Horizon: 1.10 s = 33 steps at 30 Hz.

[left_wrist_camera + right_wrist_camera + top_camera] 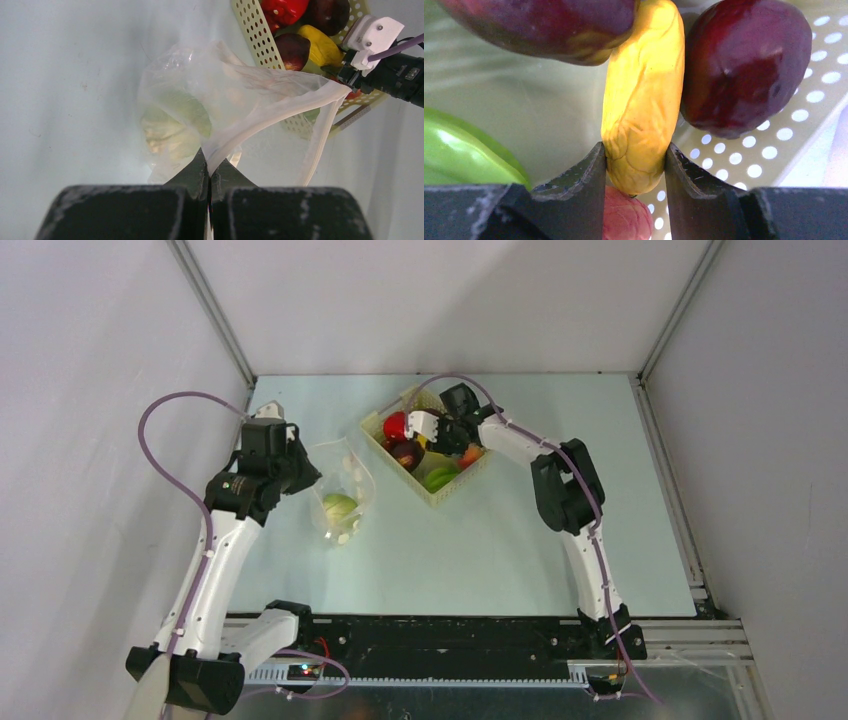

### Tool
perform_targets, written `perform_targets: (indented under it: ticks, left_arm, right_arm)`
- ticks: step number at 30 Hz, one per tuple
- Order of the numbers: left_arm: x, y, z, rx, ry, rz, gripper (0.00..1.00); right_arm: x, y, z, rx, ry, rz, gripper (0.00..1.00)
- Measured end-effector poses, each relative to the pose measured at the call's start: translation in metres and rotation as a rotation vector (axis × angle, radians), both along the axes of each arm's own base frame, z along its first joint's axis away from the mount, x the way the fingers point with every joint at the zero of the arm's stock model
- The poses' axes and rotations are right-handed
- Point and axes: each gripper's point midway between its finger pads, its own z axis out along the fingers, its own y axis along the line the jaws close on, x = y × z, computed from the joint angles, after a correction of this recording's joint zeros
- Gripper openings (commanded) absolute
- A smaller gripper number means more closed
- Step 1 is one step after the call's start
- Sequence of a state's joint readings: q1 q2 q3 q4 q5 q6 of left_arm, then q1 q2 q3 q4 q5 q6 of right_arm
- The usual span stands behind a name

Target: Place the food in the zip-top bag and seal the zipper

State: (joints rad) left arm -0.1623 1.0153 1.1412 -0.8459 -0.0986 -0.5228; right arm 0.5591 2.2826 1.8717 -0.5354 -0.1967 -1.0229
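Note:
The zip-top bag [342,502] lies left of the basket with a green piece [338,505] inside. My left gripper [305,478] is shut on the bag's mouth edge [210,167] and holds the mouth open. The zipper strip [280,112] curves open towards the basket. My right gripper [438,438] is down in the basket, shut on a yellow piece [644,100] of the food. Two dark purple pieces [744,70], a green piece [459,150] and a pinkish-red piece [624,217] lie around it. A red piece [396,426] sits at the basket's left corner.
The pale yellow perforated basket [447,497] stands at the table's back centre, turned diagonally; its wall [255,30] is close behind the bag's mouth. White walls enclose the table on three sides.

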Motion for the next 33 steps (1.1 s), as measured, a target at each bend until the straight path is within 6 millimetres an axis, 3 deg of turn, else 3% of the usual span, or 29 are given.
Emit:
perform_targets:
  ticks: [3, 7, 16, 23, 31, 33]
  left_arm:
    - [0.000, 0.000, 0.000, -0.001, 0.000, 0.001, 0.00]
    - [0.000, 0.000, 0.000, -0.002, -0.002, 0.000, 0.00]
    - [0.001, -0.007, -0.003, -0.030, -0.006, -0.029, 0.00]
    - [0.001, -0.013, 0.000, -0.054, -0.017, -0.056, 0.00]
    - [0.000, -0.024, 0.001, -0.097, -0.024, -0.104, 0.00]
    - [0.000, -0.027, 0.002, -0.106, -0.023, -0.114, 0.00]
  right_arm:
    - [0.002, 0.001, 0.005, 0.029, -0.014, -0.056, 0.00]
    - [-0.001, -0.001, 0.029, 0.086, -0.049, -0.120, 0.00]
    - [-0.036, -0.007, 0.129, 0.277, -0.142, -0.181, 0.00]
    - [-0.092, 0.005, 0.192, 0.509, -0.061, -0.282, 0.00]
    - [-0.210, 0.044, 0.242, 0.897, 0.320, -0.284, 0.00]
    - [-0.231, 0.058, 0.254, 0.954, 0.404, -0.261, 0.00]
